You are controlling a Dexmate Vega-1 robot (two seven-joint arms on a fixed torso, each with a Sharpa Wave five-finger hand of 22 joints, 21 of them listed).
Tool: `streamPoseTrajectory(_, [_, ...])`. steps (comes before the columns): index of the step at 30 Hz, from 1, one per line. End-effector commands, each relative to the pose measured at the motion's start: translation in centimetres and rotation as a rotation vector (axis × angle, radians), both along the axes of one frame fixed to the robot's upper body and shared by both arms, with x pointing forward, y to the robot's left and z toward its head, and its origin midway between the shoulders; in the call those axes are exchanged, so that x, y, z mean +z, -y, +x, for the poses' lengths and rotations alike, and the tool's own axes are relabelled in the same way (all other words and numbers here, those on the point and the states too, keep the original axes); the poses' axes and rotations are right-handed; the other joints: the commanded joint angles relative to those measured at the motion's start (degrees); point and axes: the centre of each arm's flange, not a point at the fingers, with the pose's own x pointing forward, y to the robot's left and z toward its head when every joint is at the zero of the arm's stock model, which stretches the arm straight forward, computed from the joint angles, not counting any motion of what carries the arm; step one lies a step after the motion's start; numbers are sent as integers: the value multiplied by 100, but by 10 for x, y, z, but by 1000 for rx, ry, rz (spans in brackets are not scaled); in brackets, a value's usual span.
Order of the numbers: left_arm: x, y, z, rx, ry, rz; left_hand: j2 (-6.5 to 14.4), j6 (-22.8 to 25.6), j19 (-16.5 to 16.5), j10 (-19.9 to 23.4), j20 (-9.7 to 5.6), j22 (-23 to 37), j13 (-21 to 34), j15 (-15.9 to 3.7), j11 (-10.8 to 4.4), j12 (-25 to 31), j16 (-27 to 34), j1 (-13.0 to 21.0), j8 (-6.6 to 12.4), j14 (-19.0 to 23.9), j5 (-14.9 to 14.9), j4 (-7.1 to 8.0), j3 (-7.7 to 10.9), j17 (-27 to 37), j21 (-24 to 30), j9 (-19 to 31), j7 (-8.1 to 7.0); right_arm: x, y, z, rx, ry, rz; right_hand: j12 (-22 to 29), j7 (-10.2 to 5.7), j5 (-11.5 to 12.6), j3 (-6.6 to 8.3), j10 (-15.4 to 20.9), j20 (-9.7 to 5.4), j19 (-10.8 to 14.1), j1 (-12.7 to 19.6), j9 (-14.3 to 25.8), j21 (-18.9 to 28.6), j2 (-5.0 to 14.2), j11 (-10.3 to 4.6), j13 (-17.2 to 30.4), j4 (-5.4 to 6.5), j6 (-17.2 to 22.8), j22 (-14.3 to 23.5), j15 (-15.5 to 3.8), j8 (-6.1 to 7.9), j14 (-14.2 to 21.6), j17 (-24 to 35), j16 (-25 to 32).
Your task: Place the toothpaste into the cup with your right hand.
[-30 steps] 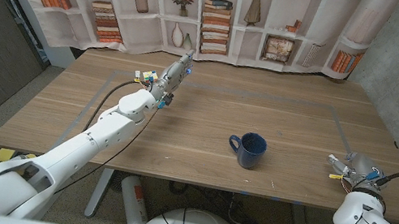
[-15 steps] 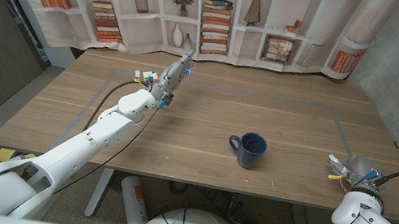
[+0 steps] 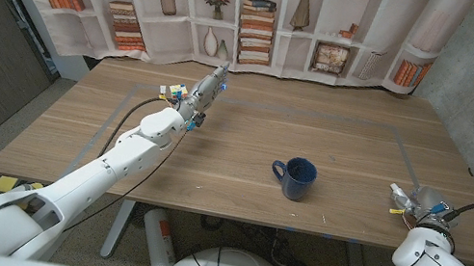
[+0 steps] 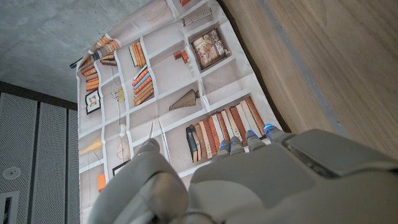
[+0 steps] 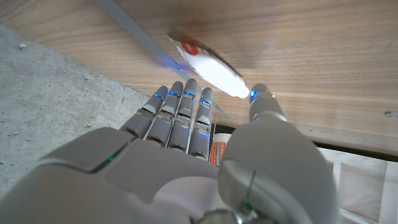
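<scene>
The right hand (image 3: 422,207) sits at the near right edge of the wooden table (image 3: 245,144). In the right wrist view its fingers (image 5: 183,102) are stretched out side by side toward the toothpaste tube (image 5: 208,66), with the thumb apart from them and nothing held. The tube lies on the wood just beyond the fingertips, its long axis running across the line of the fingers, capped end out past the thumb tip and flat end beyond the fingers; whether any fingertip already touches it is hard to tell from this angle. In the head view the toothpaste tube (image 3: 399,194) peeks out on the cup side of the hand.

Farther inward from that hand, well apart, stands the dark blue mug (image 3: 296,178), upright, mouth open, handle turned away from the right hand. The right hand is by far the nearer to the tube.

Farthest off, the left hand (image 3: 201,92) hangs above the far left part of the table, fingers straight and close together, holding nothing.

Against the earlier frames the right hand has crept slightly inward and the arm has shifted a touch; mug, tube and left hand look unmoved.
</scene>
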Motion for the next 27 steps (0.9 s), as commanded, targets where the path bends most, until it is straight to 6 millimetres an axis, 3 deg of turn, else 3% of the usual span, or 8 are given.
streamPoseTrajectory(1, [-1, 0, 0, 3, -5, 0, 20, -686, -1208, -762, -24, 21, 30, -5, -14, 11, 26, 26, -8, -994, 10, -7, -37, 19, 29, 13, -11, -3, 0, 6, -5, -18, 5, -20, -57, 15, 46, 77, -23, 153, 78, 35, 17, 21, 12, 14, -7, 84, 18, -287, 5, 47, 17, -13])
streamPoseTrajectory(15, [-3, -1, 0, 7, -14, 2, 27, -691, -1212, -767, 7, 22, 31, -10, -37, 10, 29, 30, -11, -992, 9, -6, -54, 20, 32, 14, -28, -6, 1, 10, -24, -9, -3, 7, -166, -15, 105, 316, -102, 285, 179, 38, 36, 101, -8, 15, 2, 426, 23, -396, 77, 288, 10, 26])
streamPoseTrajectory(17, [-4, 0, 1, 6, -16, 4, 28, -689, -1213, -767, 11, 22, 31, -13, -36, 10, 28, 31, -11, -994, 9, -6, -56, 20, 32, 14, -27, -6, 0, 10, -34, -4, -10, 78, -265, -59, 124, 632, -167, 367, 222, 41, 46, 124, -162, 14, 10, 679, 27, -502, 121, 503, -5, 44])
streamPoseTrajectory(20, [-4, 0, 1, 6, -17, 7, 29, -688, -1217, -766, 23, 22, 31, -24, -46, 11, 29, 32, -10, -995, 9, -6, -61, 20, 32, 14, -27, -6, 0, 10, -32, 3, -17, 95, -301, -86, 172, 796, -211, 436, 303, 42, 55, 187, -215, 10, 4, 908, 30, -591, 162, 718, -16, 65])
streamPoseTrajectory(27, [-5, 1, 2, 2, -20, 7, 33, -699, -1222, -772, 66, 23, 31, -33, -49, 9, 26, 33, -15, -1004, 8, -5, -71, 20, 33, 14, -37, -4, -1, 10, -32, 2, -25, 108, -338, -116, 244, 941, -242, 485, 391, 44, 61, 307, -206, 6, 10, 1071, 35, -614, 182, 811, -19, 46])
